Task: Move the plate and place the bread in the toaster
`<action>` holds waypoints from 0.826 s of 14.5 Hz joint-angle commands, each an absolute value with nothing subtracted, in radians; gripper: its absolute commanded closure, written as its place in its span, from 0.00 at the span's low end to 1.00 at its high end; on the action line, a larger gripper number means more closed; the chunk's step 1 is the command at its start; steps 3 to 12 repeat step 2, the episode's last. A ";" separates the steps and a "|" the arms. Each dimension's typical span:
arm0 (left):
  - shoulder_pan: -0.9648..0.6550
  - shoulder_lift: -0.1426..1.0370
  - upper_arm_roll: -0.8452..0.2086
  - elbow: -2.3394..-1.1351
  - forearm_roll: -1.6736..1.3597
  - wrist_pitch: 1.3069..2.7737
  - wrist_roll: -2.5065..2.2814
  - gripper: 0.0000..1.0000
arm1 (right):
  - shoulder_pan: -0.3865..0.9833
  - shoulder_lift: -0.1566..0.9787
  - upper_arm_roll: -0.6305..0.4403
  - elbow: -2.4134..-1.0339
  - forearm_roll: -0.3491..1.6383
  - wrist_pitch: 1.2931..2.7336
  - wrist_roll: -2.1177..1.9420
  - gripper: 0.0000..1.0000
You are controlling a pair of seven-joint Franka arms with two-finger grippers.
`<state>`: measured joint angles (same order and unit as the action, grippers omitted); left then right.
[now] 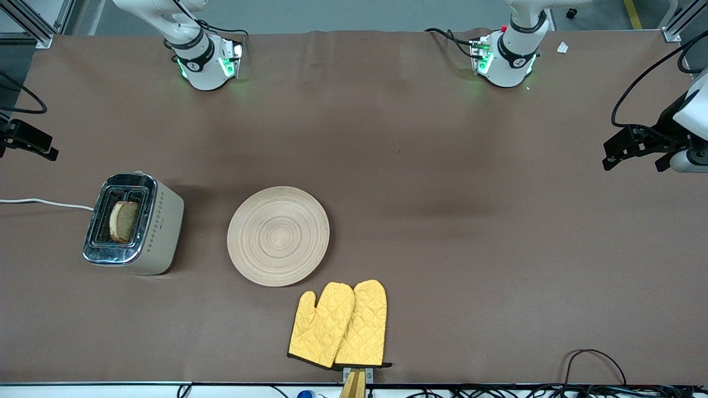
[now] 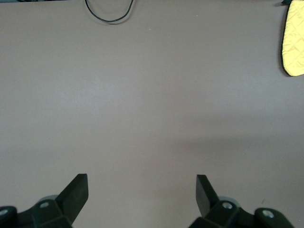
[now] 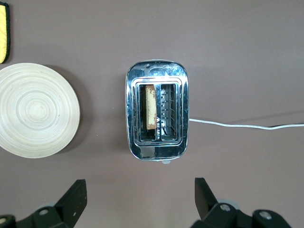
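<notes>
Brown table point(image 1: 442, 193) bearing empty plate point(image 1: 278, 236), with toaster point(image 1: 133, 224) beside it toward right arm's end, bread point(image 1: 125, 221) already standing in the slot nearer the plate. Left end effector point(image 2: 141, 191) spread over bare table; right end effector point(image 3: 140, 195) spread above toaster. Apparently both steps done; next likely just waiting.

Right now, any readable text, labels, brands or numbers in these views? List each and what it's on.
None can be read.
Toaster: a row of small diamond marks and a tiny mark on its cream side, too small to read.
Arm bases: a small round dark emblem on each, not legible.
Plate, bread in the toaster slot, oven mitts: no text.
Right gripper over the toaster, left gripper over bare table: no markings.
</notes>
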<state>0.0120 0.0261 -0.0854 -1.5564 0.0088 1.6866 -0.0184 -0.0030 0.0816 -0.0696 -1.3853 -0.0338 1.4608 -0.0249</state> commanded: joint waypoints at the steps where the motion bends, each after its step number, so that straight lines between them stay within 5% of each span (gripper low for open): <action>1: 0.017 0.037 -0.092 -1.539 0.014 1.687 -0.021 0.00 | -0.020 0.041 -0.063 -1.428 -0.015 1.459 -0.066 0.00; 12: 0.017 0.037 -0.092 -1.539 0.014 1.687 -0.021 0.00 | -0.023 0.041 -0.063 -1.428 -0.014 1.459 -0.066 0.00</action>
